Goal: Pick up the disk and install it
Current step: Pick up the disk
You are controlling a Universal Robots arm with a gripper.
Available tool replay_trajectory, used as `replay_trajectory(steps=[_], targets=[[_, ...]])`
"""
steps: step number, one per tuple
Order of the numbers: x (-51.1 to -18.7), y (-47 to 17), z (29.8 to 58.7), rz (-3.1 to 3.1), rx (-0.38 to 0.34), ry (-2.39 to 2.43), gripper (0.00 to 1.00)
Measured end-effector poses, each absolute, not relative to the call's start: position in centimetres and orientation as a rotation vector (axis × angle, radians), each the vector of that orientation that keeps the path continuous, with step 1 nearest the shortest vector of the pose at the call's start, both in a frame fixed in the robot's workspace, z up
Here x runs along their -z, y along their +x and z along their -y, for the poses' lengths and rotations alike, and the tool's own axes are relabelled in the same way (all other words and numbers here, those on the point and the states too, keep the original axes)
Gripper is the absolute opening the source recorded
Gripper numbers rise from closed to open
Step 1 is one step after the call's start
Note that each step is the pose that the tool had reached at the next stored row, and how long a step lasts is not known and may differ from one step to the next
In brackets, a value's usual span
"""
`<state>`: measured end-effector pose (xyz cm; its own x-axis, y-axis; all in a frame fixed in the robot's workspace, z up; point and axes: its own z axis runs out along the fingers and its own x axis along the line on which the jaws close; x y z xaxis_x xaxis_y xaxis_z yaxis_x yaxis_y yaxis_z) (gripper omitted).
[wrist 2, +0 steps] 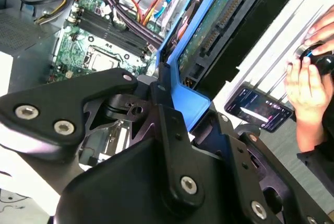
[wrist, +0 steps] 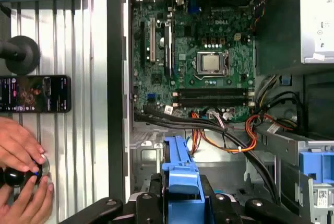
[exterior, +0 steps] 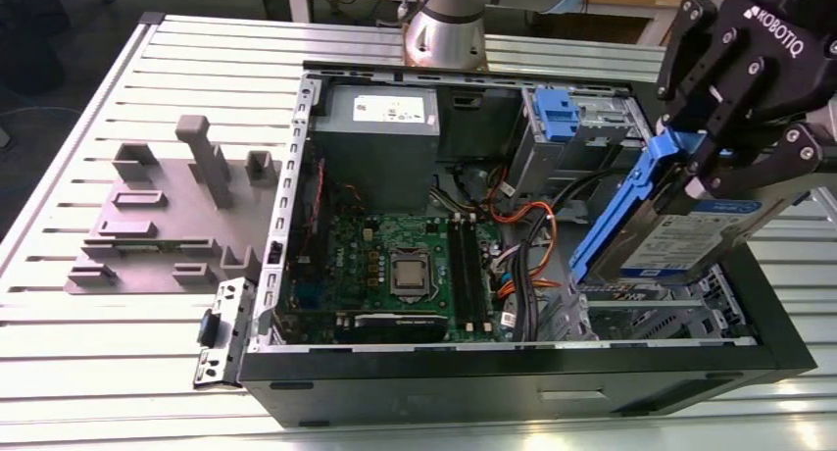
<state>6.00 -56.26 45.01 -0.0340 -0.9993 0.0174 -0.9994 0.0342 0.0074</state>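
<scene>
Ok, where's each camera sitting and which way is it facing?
Exterior view: off the arm, looking down on the computer case; gripper holds the disk.
First wrist view: on the wrist, straight down at the motherboard; gripper shows.
Second wrist view: also wrist-mounted, slanting along the disk; gripper shows.
Both wrist views share a hand and phone.

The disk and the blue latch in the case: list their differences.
The disk is held tilted in the gripper above the case; the latch sits in the drive cage. The disk has a silver labelled body and is larger; the latch is bare plastic. Both show blue plastic.
</scene>
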Motion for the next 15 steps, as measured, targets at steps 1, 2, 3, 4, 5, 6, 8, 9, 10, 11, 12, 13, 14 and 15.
replay_trajectory(steps=[1, 2, 3, 4, 5, 6, 8, 9, 10, 11, 12, 13, 14, 15], targets=[[-44.98, 6.25, 56.26, 2.246, -0.01, 2.171, 0.36], [-44.96, 6.39, 56.27, 2.246, -0.01, 2.171, 0.36], [-44.94, 6.52, 56.27, 2.246, -0.01, 2.17, 0.36], [-44.91, 6.66, 56.27, 2.246, -0.01, 2.17, 0.36], [-44.91, 6.68, 56.27, 2.246, -0.01, 2.17, 0.36], [-44.91, 6.67, 56.27, 2.246, -0.01, 2.17, 0.36], [-44.81, 6.34, 56.27, 2.246, -0.01, 2.17, 0.36], [-44.74, 6.04, 56.27, 2.246, -0.01, 2.17, 0.36], [-44.71, 5.92, 56.27, 2.246, -0.009, 2.17, 0.36], [-44.71, 5.92, 56.28, 2.246, -0.01, 2.17, 0.36], [-44.71, 5.92, 56.27, 2.246, -0.01, 2.17, 0.36], [-44.71, 5.92, 56.27, 2.246, -0.01, 2.17, 0.36], [-44.71, 5.93, 56.27, 2.246, -0.01, 2.17, 0.36], [-44.71, 5.94, 56.27, 2.246, -0.01, 2.17, 0.36]])
